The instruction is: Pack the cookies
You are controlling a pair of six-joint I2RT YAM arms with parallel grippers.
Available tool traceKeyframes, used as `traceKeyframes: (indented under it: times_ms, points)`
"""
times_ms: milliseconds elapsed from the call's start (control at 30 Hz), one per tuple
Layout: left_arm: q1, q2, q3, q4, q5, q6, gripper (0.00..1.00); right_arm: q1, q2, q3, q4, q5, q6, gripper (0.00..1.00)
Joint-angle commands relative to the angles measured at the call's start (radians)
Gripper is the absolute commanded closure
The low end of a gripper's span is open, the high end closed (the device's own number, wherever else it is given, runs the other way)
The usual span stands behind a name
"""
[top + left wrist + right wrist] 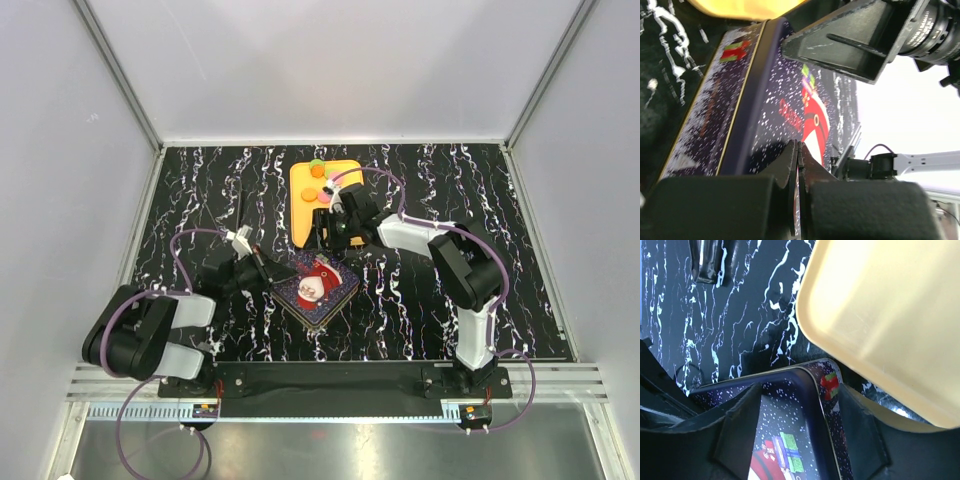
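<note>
Saw the cookies (pixel 318 178) clustered at the far end of the yellow tray (pixel 303 215), just beyond the right hand (pixel 325 238), its jaws apart astride the far corner of the Christmas tin (pixel 318 290), and well apart from the left hand (pixel 268 272), pinched together at the tin's left edge. Lost part of the cluster behind the right wrist. Made out flat round discs without a long axis, strung roughly near-to-far.
</note>
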Motion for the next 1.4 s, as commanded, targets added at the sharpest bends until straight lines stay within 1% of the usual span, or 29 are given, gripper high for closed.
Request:
traceKeyframes:
  times_ms: [0, 67, 100, 167, 300, 400, 433, 567, 667, 767, 833, 900, 1000, 1167, 1200, 1267, 1333, 1367]
  points:
    - [0.003, -0.051, -0.012, -0.292, -0.113, 0.126, 1.0, 0.001, 0.001, -0.034, -0.179, 0.057, -0.055, 0.26]
    - [0.003, -0.072, -0.01, -0.364, -0.159, 0.144, 1.0, -0.011, -0.022, -0.023, -0.205, 0.08, -0.059, 0.2]
    - [0.006, -0.082, -0.018, -0.369, -0.171, 0.146, 1.0, -0.016, -0.033, -0.017, -0.214, 0.095, -0.057, 0.15]
    - [0.007, -0.076, -0.036, -0.357, -0.182, 0.146, 1.0, -0.037, -0.085, -0.029, -0.225, 0.108, -0.045, 0.12]
    - [0.007, -0.008, -0.074, -0.273, -0.184, 0.124, 1.0, -0.106, -0.202, -0.076, -0.248, 0.134, -0.019, 0.07]
    - [0.007, 0.059, -0.102, -0.18, -0.177, 0.094, 1.0, -0.114, -0.306, -0.142, -0.259, 0.155, -0.003, 0.04]
    - [0.007, 0.09, -0.111, -0.159, -0.177, 0.081, 1.0, -0.114, -0.353, -0.165, -0.245, 0.149, 0.015, 0.03]
    - [0.007, 0.147, -0.125, -0.09, -0.184, 0.061, 1.0, -0.115, -0.438, -0.331, -0.171, 0.073, 0.092, 0.04]
    - [0.007, 0.165, -0.128, -0.086, -0.191, 0.061, 1.0, -0.112, -0.486, -0.433, -0.138, 0.063, 0.127, 0.04]
    - [0.006, 0.194, -0.133, -0.081, -0.21, 0.057, 1.0, -0.082, -0.525, -0.501, -0.084, 0.054, 0.181, 0.03]
    - [0.003, 0.214, -0.144, -0.069, -0.22, 0.04, 1.0, -0.06, -0.527, -0.507, -0.058, 0.08, 0.199, 0.03]
    - [-0.008, 0.239, -0.147, -0.057, -0.236, 0.023, 1.0, -0.053, -0.507, -0.503, -0.03, 0.074, 0.219, 0.03]
    - [-0.046, 0.271, -0.151, -0.04, -0.266, -0.009, 1.0, -0.049, -0.414, -0.481, 0.003, 0.06, 0.233, 0.09]
    - [-0.146, 0.312, -0.16, 0.015, -0.334, -0.078, 1.0, -0.049, -0.368, -0.46, 0.039, 0.063, 0.241, 0.2]
    - [-0.152, 0.311, -0.156, -0.001, -0.339, -0.086, 1.0, -0.049, -0.361, -0.452, 0.034, 0.071, 0.236, 0.22]
    - [-0.175, 0.312, -0.147, -0.007, -0.348, -0.092, 1.0, -0.059, -0.352, -0.416, -0.007, 0.091, 0.219, 0.34]
    - [-0.189, 0.316, -0.15, 0.002, -0.345, -0.106, 1.0, -0.072, -0.335, -0.386, -0.051, 0.101, 0.192, 0.41]
    - [-0.192, 0.306, -0.151, 0.014, -0.33, -0.107, 1.0, -0.075, -0.334, -0.368, -0.062, 0.115, 0.184, 0.41]
